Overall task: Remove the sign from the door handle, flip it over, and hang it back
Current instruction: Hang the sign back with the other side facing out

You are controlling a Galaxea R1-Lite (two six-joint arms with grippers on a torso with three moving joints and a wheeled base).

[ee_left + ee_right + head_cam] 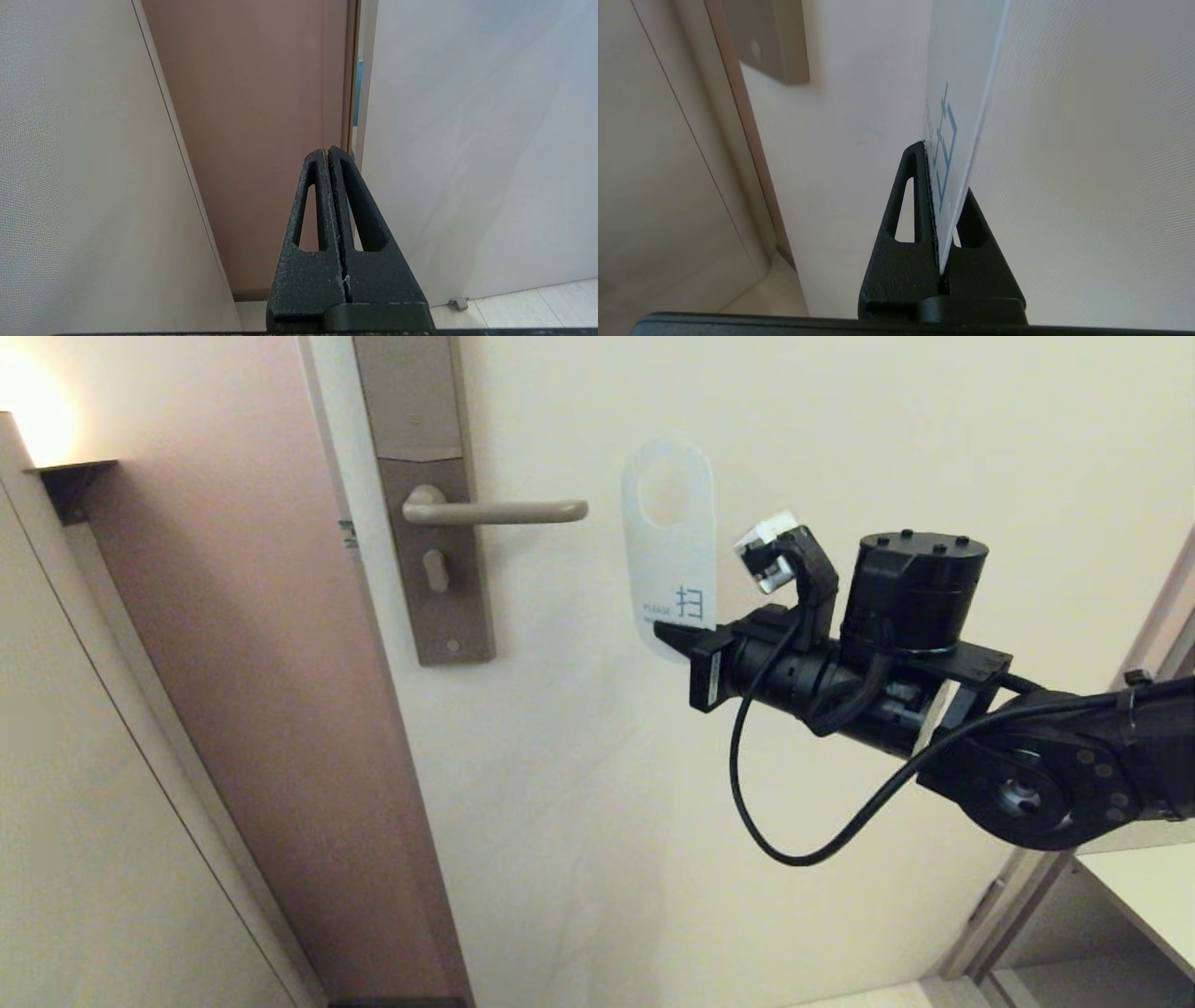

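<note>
The right gripper (674, 637), clamped on the sign's (668, 546) lower end, holds it upright just beside the handle's (504, 511) free tip, hole level with the lever.

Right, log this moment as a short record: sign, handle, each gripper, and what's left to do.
sign: off the handle, upright, white face with teal print toward the head camera, hole at top
handle: bare, lever horizontal, to the sign's left in the head view
right gripper: jaws shut on the sign's lower end, held in front of the door
left gripper: jaws shut, empty, parked low near the door's edge
remaining: hang the sign back on the handle
</note>
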